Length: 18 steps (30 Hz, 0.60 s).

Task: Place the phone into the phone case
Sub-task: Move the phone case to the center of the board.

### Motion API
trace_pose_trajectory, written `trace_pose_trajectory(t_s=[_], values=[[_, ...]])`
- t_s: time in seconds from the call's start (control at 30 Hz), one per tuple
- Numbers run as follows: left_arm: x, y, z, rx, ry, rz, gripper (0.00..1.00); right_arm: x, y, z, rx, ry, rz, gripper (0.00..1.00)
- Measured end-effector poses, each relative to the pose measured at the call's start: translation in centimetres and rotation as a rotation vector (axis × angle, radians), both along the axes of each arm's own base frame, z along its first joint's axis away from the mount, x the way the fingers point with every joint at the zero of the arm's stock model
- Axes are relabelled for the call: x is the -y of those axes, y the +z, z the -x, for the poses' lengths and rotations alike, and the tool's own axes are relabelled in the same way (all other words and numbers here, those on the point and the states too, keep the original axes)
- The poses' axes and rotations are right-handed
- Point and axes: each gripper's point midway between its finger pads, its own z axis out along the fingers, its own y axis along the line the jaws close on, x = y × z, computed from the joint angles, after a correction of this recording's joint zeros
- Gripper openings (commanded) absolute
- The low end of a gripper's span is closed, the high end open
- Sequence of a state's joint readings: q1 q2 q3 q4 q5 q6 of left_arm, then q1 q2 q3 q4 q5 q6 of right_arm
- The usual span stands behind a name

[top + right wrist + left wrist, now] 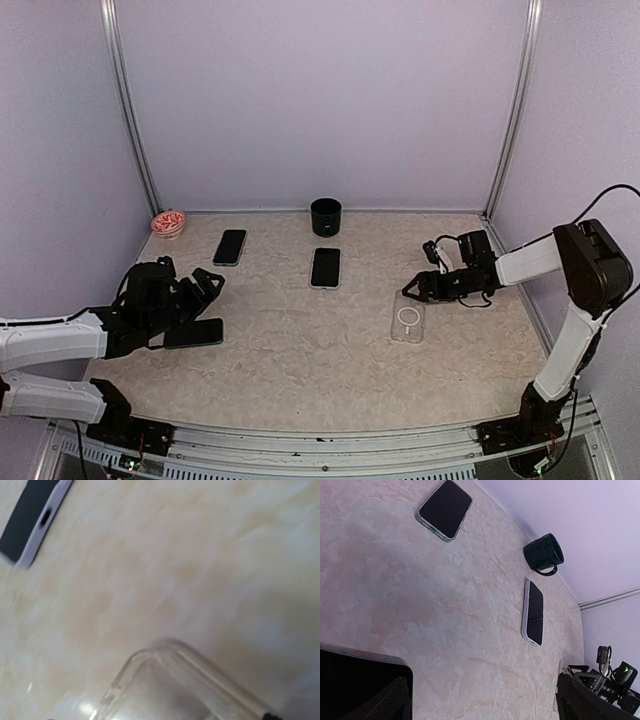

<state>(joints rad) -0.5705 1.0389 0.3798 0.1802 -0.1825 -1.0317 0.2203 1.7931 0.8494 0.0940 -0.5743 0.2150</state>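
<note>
A bare black phone [195,333] lies flat at the near left. My left gripper [192,296] hovers just above and behind it, open and empty. In the left wrist view the phone [360,680] fills the lower left corner, beside one of my fingers [395,702]. The clear phone case [408,320] lies flat at the right. My right gripper [413,291] sits low at its far end with the jaws apart, holding nothing. The right wrist view shows one rounded corner of the case [165,690] close up and blurred.
A black phone in a clear case [230,247] lies at the back left. A phone in a white case [326,267] lies mid-table. A dark green mug [326,216] stands at the back wall, and a small bowl [168,222] sits in the back left corner.
</note>
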Motion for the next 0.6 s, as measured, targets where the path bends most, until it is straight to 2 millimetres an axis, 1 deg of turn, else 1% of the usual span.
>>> trace_pose_trajectory(t_s=[0.1, 0.2, 0.33, 0.43, 0.5, 0.6], values=[[0.0, -0.3, 0.0, -0.008, -0.001, -0.004, 0.99, -1.1, 0.2, 2.2, -0.008, 0.022, 0.024, 0.87], [0.1, -0.2, 0.0, -0.007, -0.001, -0.004, 0.99, -1.8, 0.9, 4.1, 0.001, 0.041, 0.041, 0.86], [0.1, -0.1, -0.1, -0.004, -0.001, -0.003, 0.99, -2.4, 1.8, 5.8, 0.019, 0.054, 0.058, 0.84], [0.2, 0.0, -0.3, -0.004, -0.002, -0.002, 0.99, -2.5, 2.0, 6.4, 0.025, 0.054, 0.088, 0.83], [0.4, 0.1, -0.4, -0.003, -0.004, 0.0, 0.99, -2.4, 1.8, 6.5, 0.024, 0.055, 0.135, 0.81], [0.7, -0.2, -0.5, -0.012, -0.014, 0.0, 0.99, -2.0, 1.9, 5.6, 0.034, 0.044, 0.218, 0.78]])
